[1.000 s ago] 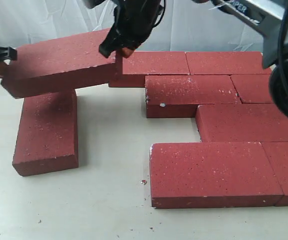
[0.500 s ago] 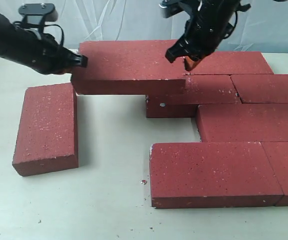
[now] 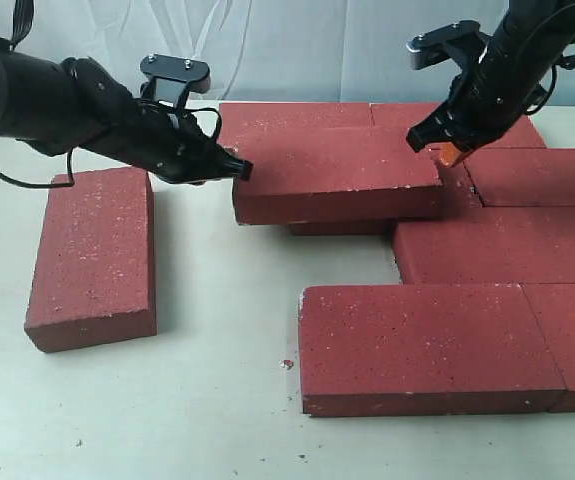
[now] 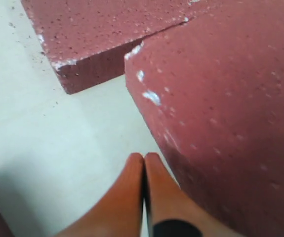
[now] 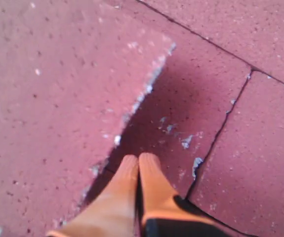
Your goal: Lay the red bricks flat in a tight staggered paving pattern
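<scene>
Red bricks (image 3: pixel 497 245) lie flat on the pale worktop (image 3: pixel 227 330). Most of them sit in staggered rows across the right half of the scene: two in the far row, another row just nearer, one brick nearer again, and two side by side in the nearest row.

One raised brick (image 3: pixel 337 172) sits over the second row. It overlaps the brick beneath it and juts out past it to the left, with a shadow under its near edge. Whether it rests fully on the lower bricks cannot be told.

The left gripper (image 3: pixel 237 170) is at this brick's left end. Its orange fingers (image 4: pixel 127 197) are pressed together with nothing between them, touching or just beside the end face.

The right gripper (image 3: pixel 445 152) is at the brick's far right corner, likewise pinched closed and empty. Its fingers (image 5: pixel 154 187) hang over a lower brick, just beside the raised brick's chipped edge.

A loose brick (image 3: pixel 92 260) lies flat well apart on the left, its long side running near to far.
</scene>
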You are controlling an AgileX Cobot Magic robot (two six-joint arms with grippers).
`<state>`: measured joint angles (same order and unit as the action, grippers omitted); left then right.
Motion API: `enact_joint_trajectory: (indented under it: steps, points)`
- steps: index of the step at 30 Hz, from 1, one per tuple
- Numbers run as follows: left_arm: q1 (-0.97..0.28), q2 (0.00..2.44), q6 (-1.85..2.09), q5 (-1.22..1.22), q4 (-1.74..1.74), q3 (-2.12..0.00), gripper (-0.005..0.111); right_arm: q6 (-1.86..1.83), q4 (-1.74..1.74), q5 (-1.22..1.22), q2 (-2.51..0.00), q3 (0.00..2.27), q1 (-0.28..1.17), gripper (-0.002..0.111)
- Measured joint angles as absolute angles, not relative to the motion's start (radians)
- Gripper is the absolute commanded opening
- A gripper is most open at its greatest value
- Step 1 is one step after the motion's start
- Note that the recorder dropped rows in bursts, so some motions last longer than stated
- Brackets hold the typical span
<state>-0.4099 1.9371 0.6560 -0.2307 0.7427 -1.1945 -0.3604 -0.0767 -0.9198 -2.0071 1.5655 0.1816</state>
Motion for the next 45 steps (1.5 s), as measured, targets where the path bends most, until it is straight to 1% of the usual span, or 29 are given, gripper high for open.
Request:
enact_joint_trajectory:
  steps: [5,7,8,10,12,14,17,21,27,31,40,45]
  points:
    - [-0.399,1.927,0.654,-0.228,0.593,-1.198,0.0,-0.355,-0.069,-0.94,-2.003,1.562,0.112,-0.001]
    - [-0.36,1.881,0.651,-0.255,0.574,-1.198,0.0,-0.355,-0.114,-0.945,-1.978,1.56,0.101,-0.001]
    - [-0.321,1.841,0.651,-0.287,0.57,-1.198,0.0,-0.358,-0.14,-0.934,-1.952,1.546,0.098,-0.001]
    - [-0.256,1.764,0.651,-0.344,0.544,-1.198,0.0,-0.435,-0.227,-0.869,-1.893,1.465,0.098,-0.001]
    - [-0.213,1.69,0.651,-0.354,0.532,-1.153,0.0,-0.592,-0.391,-0.782,-1.826,1.336,0.098,-0.001]
    - [-0.203,1.657,0.678,-0.385,0.528,-1.096,0.0,-0.808,-0.569,-0.726,-1.757,1.215,0.098,-0.001]
    - [-0.224,1.666,0.759,-0.412,0.581,-1.055,0.0,-1.026,-0.706,-0.704,-1.715,1.134,0.099,-0.001]
    - [-0.276,1.732,0.876,-0.38,0.684,-1.048,0.0,-1.127,-0.803,-0.672,-1.708,1.113,0.103,-0.001]
    - [-0.296,1.885,0.918,-0.351,0.744,-1.084,0.0,-1.15,-0.83,-0.622,-1.708,1.108,0.103,-0.001]
    - [-0.296,1.953,0.92,-0.404,0.733,-1.116,0.0,-1.151,-0.834,-0.601,-1.708,1.108,0.103,-0.001]
    - [-0.296,1.97,0.92,-0.442,0.664,-1.135,0.0,-1.152,-0.836,-0.581,-1.71,1.107,0.103,-0.001]
    - [-0.296,1.97,0.845,-0.455,0.54,-1.138,0.0,-1.154,-0.838,-0.553,-1.742,1.107,0.103,-0.001]
